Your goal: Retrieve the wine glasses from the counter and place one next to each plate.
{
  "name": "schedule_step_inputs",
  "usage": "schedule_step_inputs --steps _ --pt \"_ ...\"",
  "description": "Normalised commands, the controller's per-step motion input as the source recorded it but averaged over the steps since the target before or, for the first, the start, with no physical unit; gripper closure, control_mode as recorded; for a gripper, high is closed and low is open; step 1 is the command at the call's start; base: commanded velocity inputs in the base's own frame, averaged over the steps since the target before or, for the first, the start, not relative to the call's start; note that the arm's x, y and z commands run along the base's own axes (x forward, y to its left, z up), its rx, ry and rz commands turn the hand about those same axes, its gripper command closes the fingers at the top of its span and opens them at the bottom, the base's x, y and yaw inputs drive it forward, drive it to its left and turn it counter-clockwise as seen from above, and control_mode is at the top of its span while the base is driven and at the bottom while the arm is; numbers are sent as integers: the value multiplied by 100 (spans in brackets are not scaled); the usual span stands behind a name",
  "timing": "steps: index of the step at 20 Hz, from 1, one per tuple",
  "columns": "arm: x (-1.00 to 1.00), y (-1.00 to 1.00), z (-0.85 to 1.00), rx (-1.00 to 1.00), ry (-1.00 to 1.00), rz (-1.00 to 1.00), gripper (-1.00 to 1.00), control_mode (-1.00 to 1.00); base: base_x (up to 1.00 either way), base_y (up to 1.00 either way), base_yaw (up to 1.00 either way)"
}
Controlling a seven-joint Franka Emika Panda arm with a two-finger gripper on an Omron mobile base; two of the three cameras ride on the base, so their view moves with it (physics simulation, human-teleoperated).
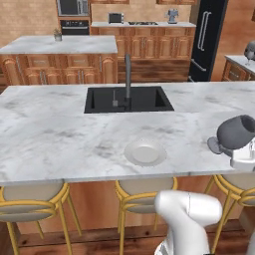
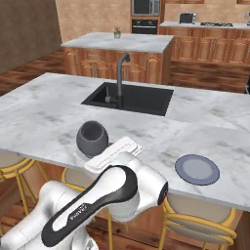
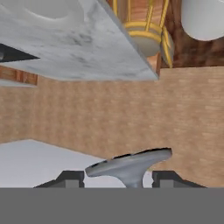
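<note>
Lying sideways, wine glass (image 2: 92,137) between hand (image 3: 117,180) fingertips

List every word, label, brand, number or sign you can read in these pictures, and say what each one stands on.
Small white lettering on the dark band of the robot arm, right base view: too small and blurred to read.
No other text shows: none on the white plate, the blue-grey plate, the wine glass, the black fridge or the microwave.
</note>
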Motion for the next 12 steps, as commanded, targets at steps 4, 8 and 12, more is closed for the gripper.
schedule_step_inputs --steps 4,8,12 --pt "45 -2 -51 -22 0 5 100 -100 0 0 0" --pt "50 1 -29 -17 0 0 100 -100 0 0 0" --pt "69 1 -15 -5 4 0 100 -100 0 0 0"
